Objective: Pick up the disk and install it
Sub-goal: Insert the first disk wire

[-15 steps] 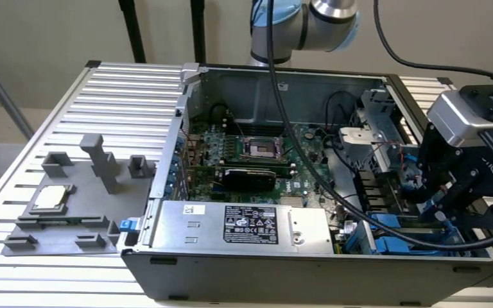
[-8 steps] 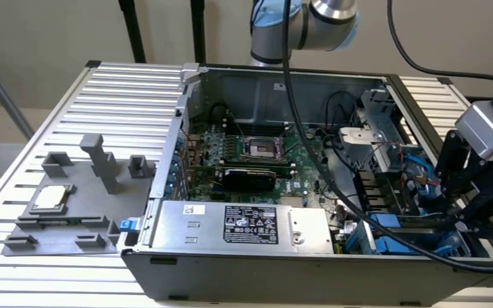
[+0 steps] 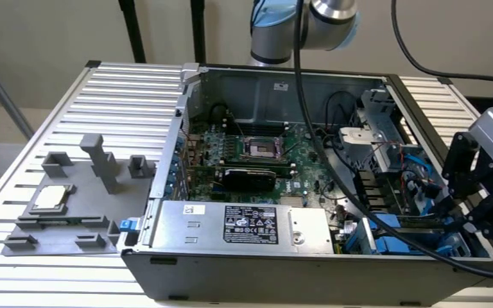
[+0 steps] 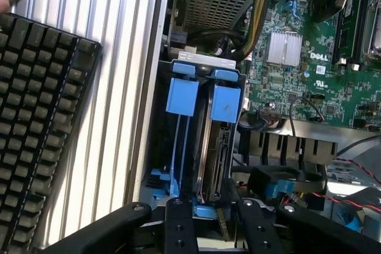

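The disk (image 4: 215,159) stands on edge in the drive bay (image 4: 205,63) at the front corner of the open computer case (image 3: 315,269). Its grey metal side and blue carrier bracket (image 4: 226,104) face the wrist camera. My gripper (image 4: 217,221) has a black finger pressed against each side of the disk's near end. In the exterior view the gripper (image 3: 467,224) hangs over that corner at the exterior view's right. A second blue carrier (image 4: 181,96) sits in the slot beside the disk.
A motherboard (image 3: 246,154) fills the case floor and a silver power supply (image 3: 238,224) lies along the front. Black cables (image 3: 341,179) cross the case. A grey fixture (image 3: 101,173) holding a small processor chip (image 3: 49,197) lies on the ribbed table. A black keyboard (image 4: 36,117) lies beside the case.
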`<action>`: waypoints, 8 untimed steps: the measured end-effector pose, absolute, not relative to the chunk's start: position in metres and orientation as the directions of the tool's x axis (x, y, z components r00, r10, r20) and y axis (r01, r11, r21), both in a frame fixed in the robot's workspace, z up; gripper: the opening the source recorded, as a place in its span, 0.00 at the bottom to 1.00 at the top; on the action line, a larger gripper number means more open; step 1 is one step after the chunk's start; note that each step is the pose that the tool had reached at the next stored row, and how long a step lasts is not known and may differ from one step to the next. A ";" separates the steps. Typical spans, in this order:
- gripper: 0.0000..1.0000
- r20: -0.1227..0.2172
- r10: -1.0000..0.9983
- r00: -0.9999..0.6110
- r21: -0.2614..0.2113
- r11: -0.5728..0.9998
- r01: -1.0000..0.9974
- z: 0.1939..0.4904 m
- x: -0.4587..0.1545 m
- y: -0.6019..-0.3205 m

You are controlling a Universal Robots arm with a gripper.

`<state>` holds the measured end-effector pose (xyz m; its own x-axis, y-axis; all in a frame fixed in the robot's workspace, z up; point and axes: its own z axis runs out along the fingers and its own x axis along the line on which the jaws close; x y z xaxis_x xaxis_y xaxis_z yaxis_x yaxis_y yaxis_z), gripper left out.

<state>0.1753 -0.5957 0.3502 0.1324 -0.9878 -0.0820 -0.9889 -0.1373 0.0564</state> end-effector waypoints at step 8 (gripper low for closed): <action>0.34 -0.144 -0.973 0.180 0.046 -0.188 -0.981 0.351 0.177 -0.596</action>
<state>0.1771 -0.5957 0.3508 0.1800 -0.9730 -0.1442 -0.9810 -0.1883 0.0460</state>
